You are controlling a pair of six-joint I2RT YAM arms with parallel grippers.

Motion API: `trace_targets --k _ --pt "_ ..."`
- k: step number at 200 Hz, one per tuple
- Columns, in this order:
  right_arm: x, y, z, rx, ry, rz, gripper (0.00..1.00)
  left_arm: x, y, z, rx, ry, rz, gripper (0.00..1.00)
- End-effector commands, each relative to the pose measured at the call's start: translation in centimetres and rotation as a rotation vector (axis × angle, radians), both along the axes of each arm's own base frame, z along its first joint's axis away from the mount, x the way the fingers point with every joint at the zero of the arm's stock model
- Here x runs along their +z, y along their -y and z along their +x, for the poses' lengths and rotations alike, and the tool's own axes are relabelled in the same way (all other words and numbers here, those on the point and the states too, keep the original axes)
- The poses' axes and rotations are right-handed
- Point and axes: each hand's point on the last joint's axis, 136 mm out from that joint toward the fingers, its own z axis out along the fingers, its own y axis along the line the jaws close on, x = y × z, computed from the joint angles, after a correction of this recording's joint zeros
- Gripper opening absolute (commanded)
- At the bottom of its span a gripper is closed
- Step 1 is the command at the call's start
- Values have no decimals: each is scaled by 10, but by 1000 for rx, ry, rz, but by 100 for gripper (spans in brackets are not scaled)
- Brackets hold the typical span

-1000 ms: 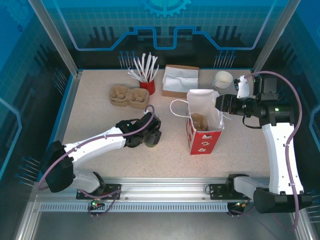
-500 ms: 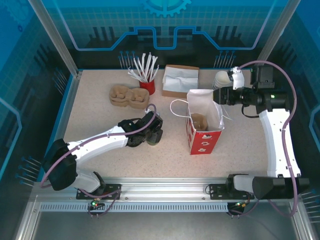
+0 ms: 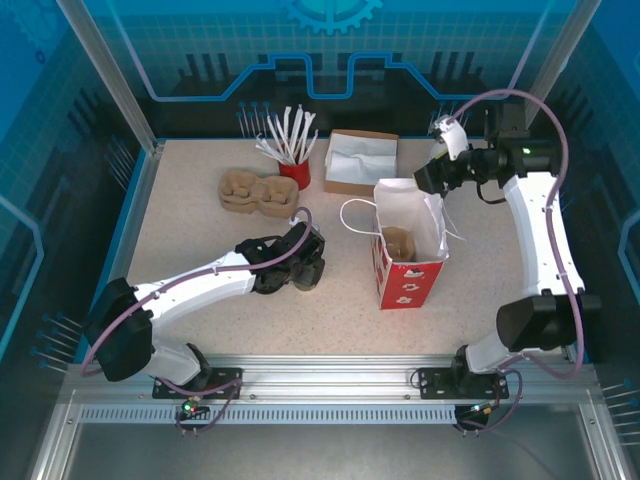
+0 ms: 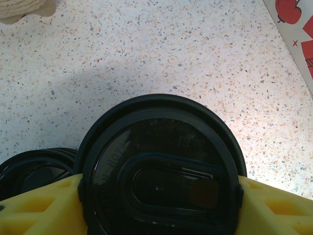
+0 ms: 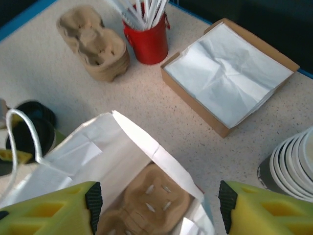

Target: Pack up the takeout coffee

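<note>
Left gripper (image 4: pixel 159 192) low; right gripper (image 5: pixel 159 198) high, jaws wide.

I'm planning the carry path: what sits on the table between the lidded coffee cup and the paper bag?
Nothing: the left wrist view shows bare table between the takeout coffee and the paper bag; the top external view agrees.

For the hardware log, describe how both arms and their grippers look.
Left arm and right arm: white shells, black joints and bases, a mauve cable looping along each. Right arm shows a green light. Left gripper and right gripper have chunky yellow fingers; black pads line the right's.
</note>
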Motion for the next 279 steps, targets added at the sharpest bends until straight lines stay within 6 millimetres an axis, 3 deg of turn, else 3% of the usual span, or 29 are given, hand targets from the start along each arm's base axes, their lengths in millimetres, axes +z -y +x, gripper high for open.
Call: trace_targets --k 1,61,97,160,188,240,279 --pt "-12 -10 -1 160 22 -114 68 -15 6 -23 -54 -131 -20 65" --pt "-41 -22 9 309 -68 -189 68 -11 9 -24 -69 -142 -22 65" --pt "-50 -33 9 376 -114 -173 65 -10 9 -23 -67 -144 -19 65" --pt "-64 -34 18 400 -133 -185 56 -10 12 -23 -70 -150 -21 65" --pt "-72 -34 21 395 -137 -214 46 -10 13 -22 -72 -147 -25 65" --pt "-64 -38 22 394 -102 -217 21 -7 15 -21 -77 -145 -33 65" --pt "-52 -46 18 375 -89 -206 14 0 14 -22 -71 -130 -51 65"
